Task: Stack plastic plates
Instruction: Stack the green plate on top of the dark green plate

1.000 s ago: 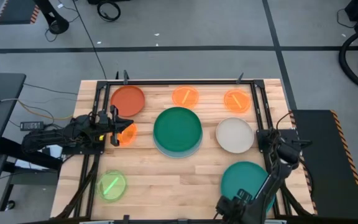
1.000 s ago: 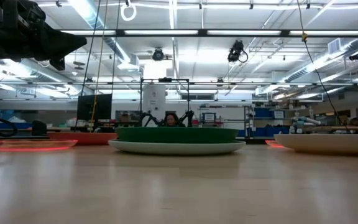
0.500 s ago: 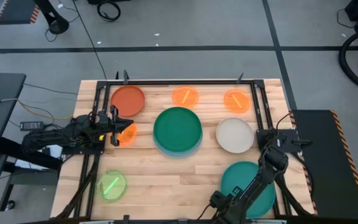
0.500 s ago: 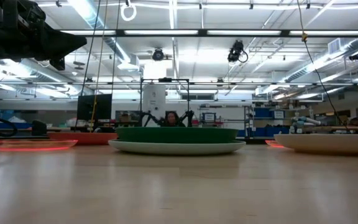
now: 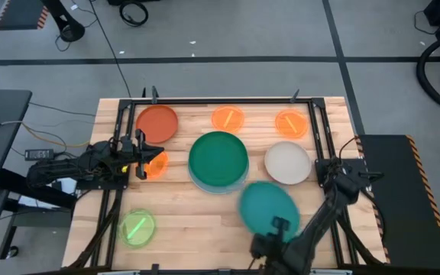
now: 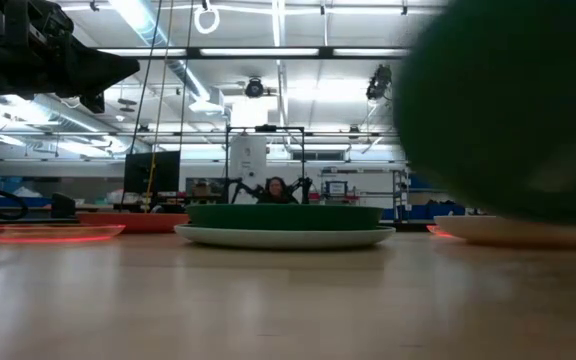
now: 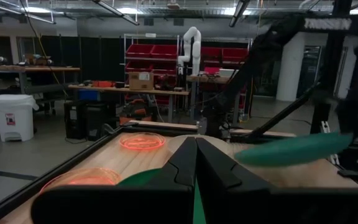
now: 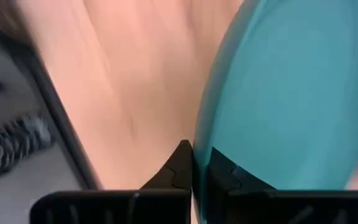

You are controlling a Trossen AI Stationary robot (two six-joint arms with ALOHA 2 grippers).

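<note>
In the high view a teal plate (image 5: pixel 268 208) hangs over the table's near middle, with my right gripper (image 5: pixel 278 227) shut on its near rim. In the low view it fills the upper right as a dark blur (image 6: pixel 508 110). The dark green plate (image 5: pixel 218 156) lies on the light blue plate (image 6: pixel 284 237) at the centre. The beige plate (image 5: pixel 288 163), the rust-red plate (image 5: pixel 157 122), three orange plates (image 5: pixel 228 118) (image 5: pixel 291 123) (image 5: pixel 156 165) and the lime plate (image 5: pixel 137 228) lie flat on the table. My left gripper (image 5: pixel 140 155) hangs shut above the left side. My right gripper pinches the teal plate's rim (image 8: pixel 199 146) between its two fingers (image 8: pixel 178 167), at the plate's near side. The fingers come from the table's near side. The plate is lifted clear of the table and slightly tilted (image 7: pixel 291 149).
Black frame rails (image 5: pixel 314 130) run along the far, left and right sides of the wooden table (image 5: pixel 197 218). Bare wood lies between the lime plate and the teal plate. A person sits in the room beyond (image 6: pixel 275 189).
My right gripper has shut on the teal plate's near rim. It has lifted the plate off the near right of the table and carried it toward the table's left and a little toward the far edge, nearer the green stack.
</note>
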